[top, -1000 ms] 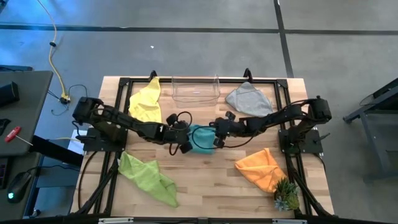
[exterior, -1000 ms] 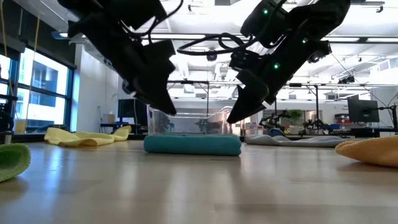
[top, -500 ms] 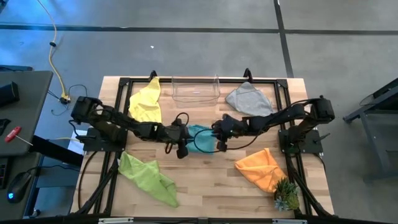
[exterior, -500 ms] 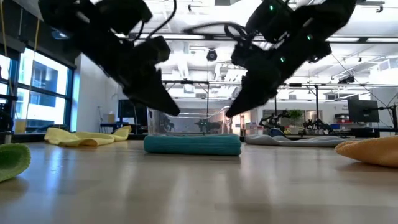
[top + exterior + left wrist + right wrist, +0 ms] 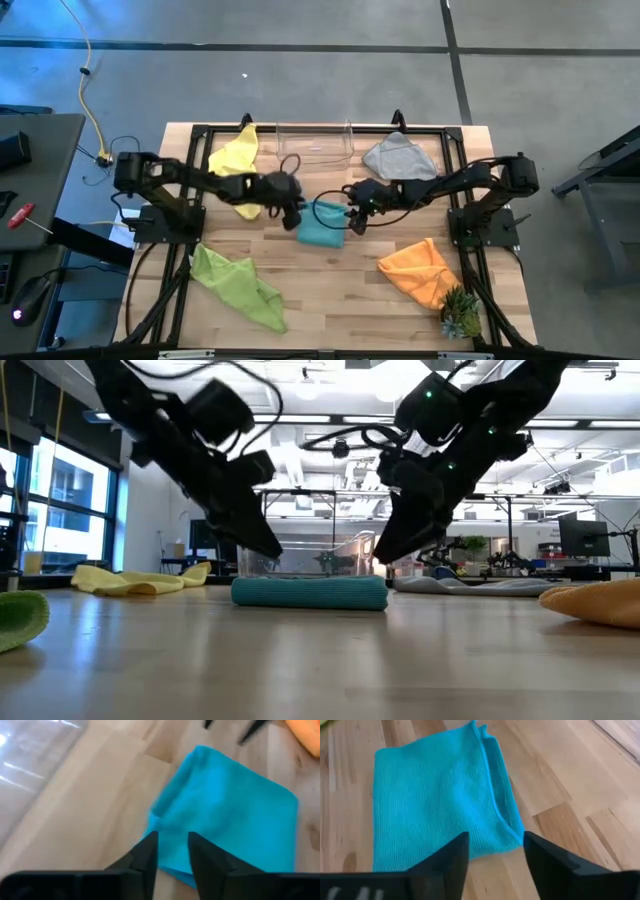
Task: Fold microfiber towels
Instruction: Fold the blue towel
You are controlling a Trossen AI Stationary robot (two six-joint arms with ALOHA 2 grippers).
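Grey concrete floor [image 5: 300, 80] surrounds the table; bright windows [image 5: 60, 500] line one wall.

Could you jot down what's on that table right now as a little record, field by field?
folded cloth: teal towel, flat at table centre
unfolded cloths: yellow towel, lime towel, grey towel, orange towel
left gripper: open, empty, above the teal towel's edge
right gripper: open, empty, above its other edge
also there: clear bin, small plant

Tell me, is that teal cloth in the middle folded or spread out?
Folded. The teal towel lies as a compact rectangle with doubled layers showing along one edge, and from table height it looks like a thick flat pad.
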